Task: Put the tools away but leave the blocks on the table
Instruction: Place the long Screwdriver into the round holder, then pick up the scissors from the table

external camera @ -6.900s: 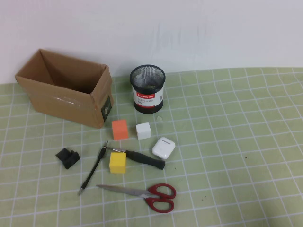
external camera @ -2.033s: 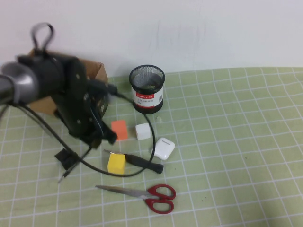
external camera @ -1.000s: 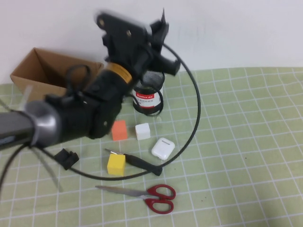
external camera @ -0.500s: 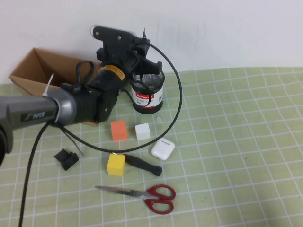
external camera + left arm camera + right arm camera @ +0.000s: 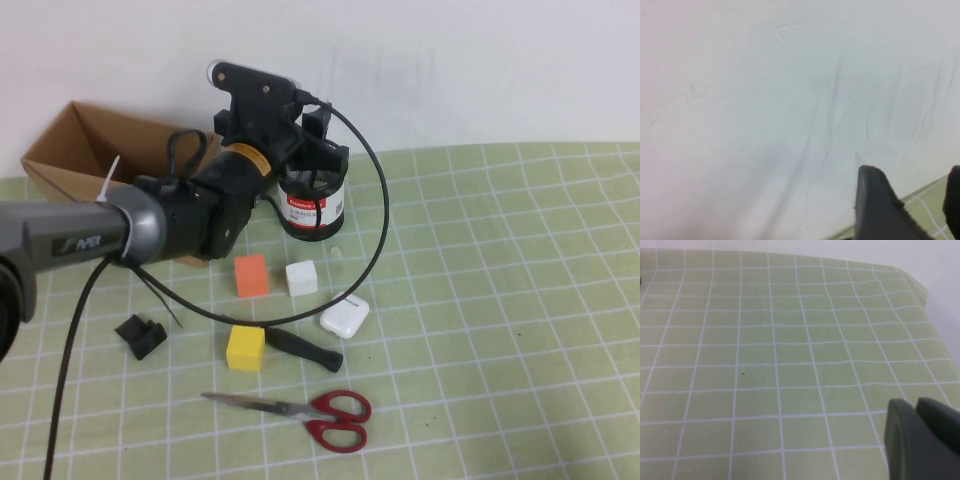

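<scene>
My left gripper point(image 5: 322, 150) hovers over the black mesh pen cup point(image 5: 313, 208) at the back. In the left wrist view its fingers point(image 5: 875, 207) stand apart with nothing between them. The thin pen-like driver is hidden. The black-handled screwdriver point(image 5: 303, 346) lies beside the yellow block point(image 5: 245, 347). The red-handled scissors point(image 5: 300, 410) lie near the front of the table point(image 5: 520, 300). The orange block point(image 5: 251, 274) and white block point(image 5: 302, 277) sit in front of the cup. My right gripper point(image 5: 914, 407) is out of the high view, its fingers together over bare cloth.
An open cardboard box point(image 5: 75, 160) stands at the back left, partly behind my left arm. A white earbud case point(image 5: 343, 317) lies right of the screwdriver. A small black bracket point(image 5: 140, 335) sits at the left. A black cable point(image 5: 385, 230) loops over the blocks.
The thin driver stood upright in my left gripper above the cup half a second ago; it no longer shows. The gripper has dipped slightly toward the cup.
</scene>
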